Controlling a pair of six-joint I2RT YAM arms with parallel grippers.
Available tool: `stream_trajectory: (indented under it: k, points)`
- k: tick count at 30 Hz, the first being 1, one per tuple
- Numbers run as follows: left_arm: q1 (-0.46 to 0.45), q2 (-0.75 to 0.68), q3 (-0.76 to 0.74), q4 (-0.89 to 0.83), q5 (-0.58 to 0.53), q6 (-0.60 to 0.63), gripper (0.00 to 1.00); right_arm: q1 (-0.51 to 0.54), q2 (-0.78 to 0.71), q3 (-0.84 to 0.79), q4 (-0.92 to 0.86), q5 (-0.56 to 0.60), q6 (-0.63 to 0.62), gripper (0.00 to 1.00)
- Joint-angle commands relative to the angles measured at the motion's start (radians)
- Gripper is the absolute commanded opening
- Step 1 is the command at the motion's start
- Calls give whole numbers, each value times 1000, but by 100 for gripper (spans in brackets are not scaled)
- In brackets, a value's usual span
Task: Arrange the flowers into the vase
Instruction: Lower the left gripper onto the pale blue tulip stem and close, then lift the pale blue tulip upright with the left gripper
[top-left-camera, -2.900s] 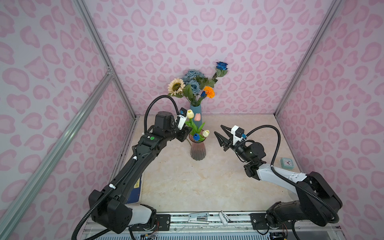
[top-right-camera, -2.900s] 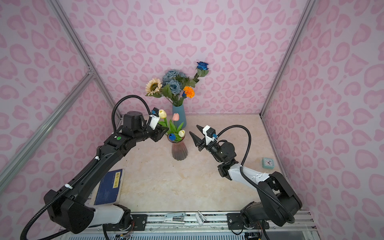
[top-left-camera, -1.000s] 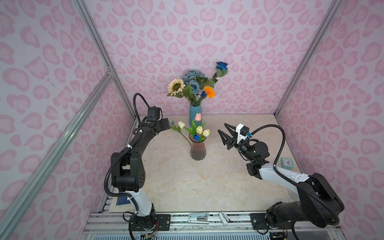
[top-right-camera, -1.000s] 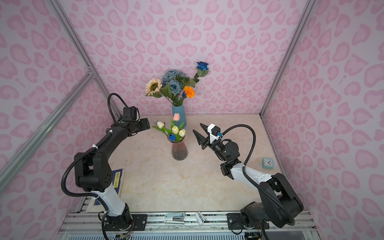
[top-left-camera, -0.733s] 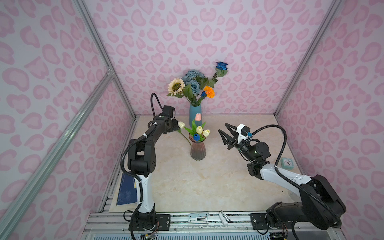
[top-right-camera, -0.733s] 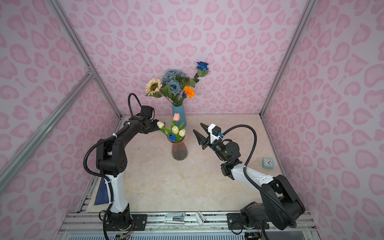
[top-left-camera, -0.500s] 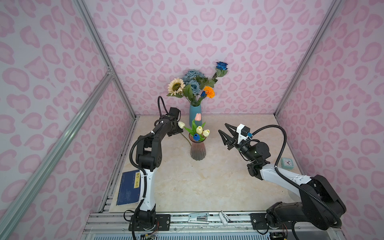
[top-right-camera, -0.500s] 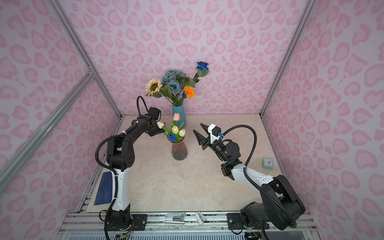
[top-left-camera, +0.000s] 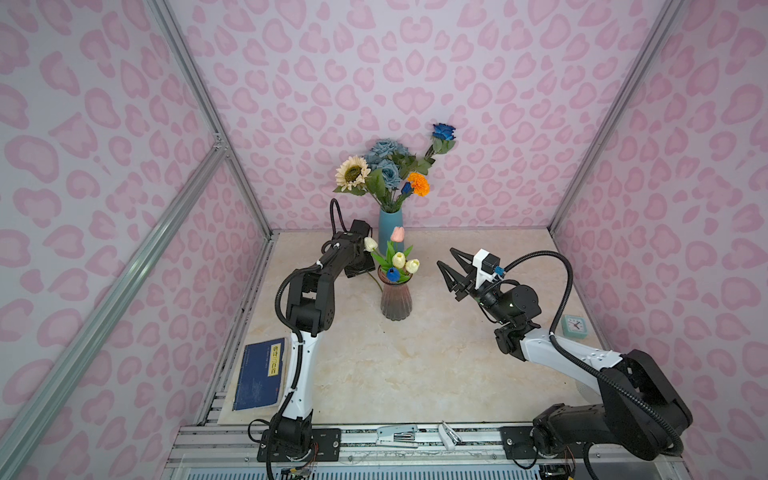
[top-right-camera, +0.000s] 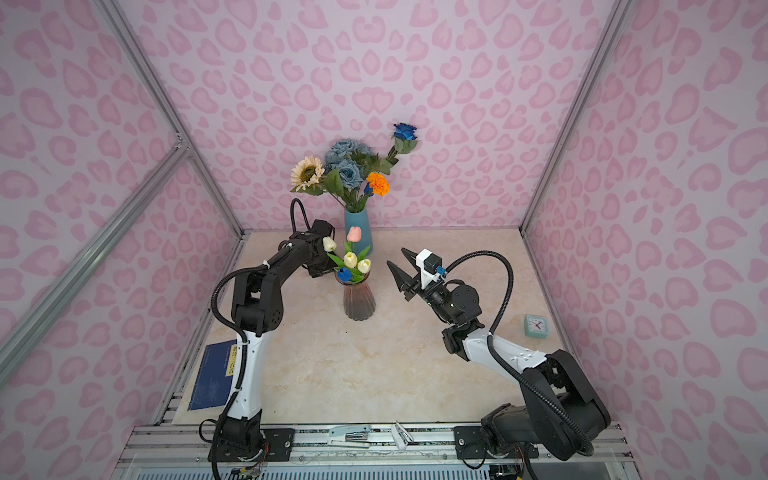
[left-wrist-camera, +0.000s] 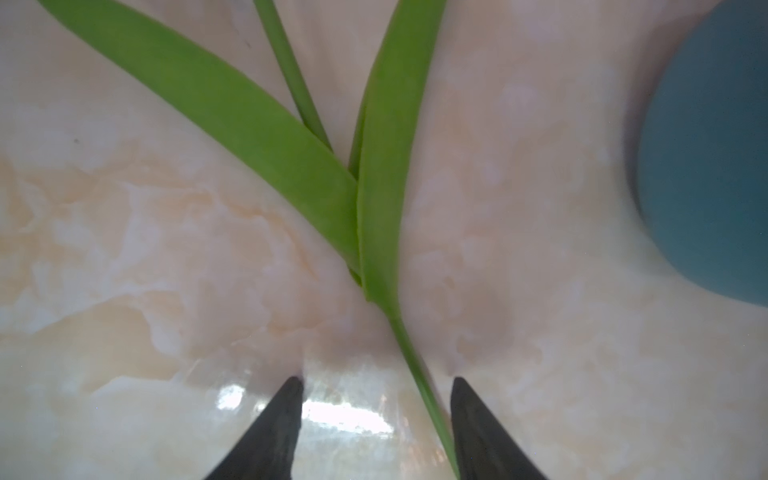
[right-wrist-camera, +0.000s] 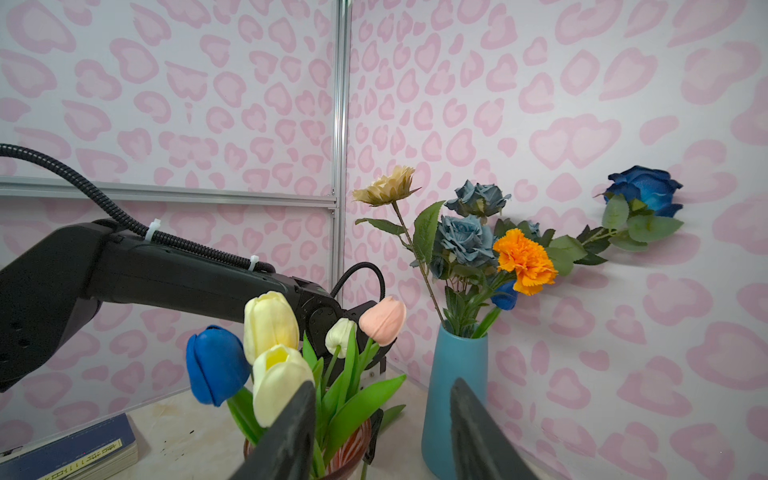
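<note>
Over the marbled desk (left-wrist-camera: 166, 249), beside the ribbed pink glass vase (top-left-camera: 395, 299), the open left tool (left-wrist-camera: 376, 380) is straddling the thin green stem (left-wrist-camera: 415, 365) of the white tulip (top-left-camera: 370, 244) off-centre, probably risking a slip on closing, with the right tool (top-left-camera: 445, 256) hovering open.

Robot test cell in a lab, dressed up to look homely. Three walls (top-left-camera: 374, 62) carry pink heart-and-blotch wallpaper and are framed by bare aluminium bars (top-left-camera: 206, 104). The working surface is a marble-look tabletop (top-left-camera: 415, 365). Along its front edge runs a metal rail (top-left-camera: 365, 449). Two black-and-white robot arms, the left arm (top-left-camera: 305, 299) and the right arm (top-left-camera: 582, 361), are bolted to the rail, with ribbed black cable hose (top-left-camera: 557, 266) looping over them. Household props sit about: a blue book (top-left-camera: 259, 374), a small teal clock (top-left-camera: 573, 325), a stapler (top-left-camera: 397, 434) on the rail, and a blue vase (top-left-camera: 390, 226) and a ribbed glass vase (top-left-camera: 395, 297) holding artificial flowers (top-left-camera: 390, 170).
</note>
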Motion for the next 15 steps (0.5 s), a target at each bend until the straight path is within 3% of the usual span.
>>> stream_trajectory:
  k: [1, 6, 9, 15]
  points:
    - [0, 22, 13, -52, -12, 9, 49, -2, 3, -9, 35, 3, -4, 52]
    - [0, 32, 9, -78, -7, 34, 11, -2, 4, -6, 43, 0, 2, 52]
    - [1, 10, -18, -92, -40, 58, 3, -4, -10, -5, 25, 2, -6, 52]
    - [26, -147, -196, -14, -96, 81, 3, -5, -27, -10, 6, 6, -17, 52]
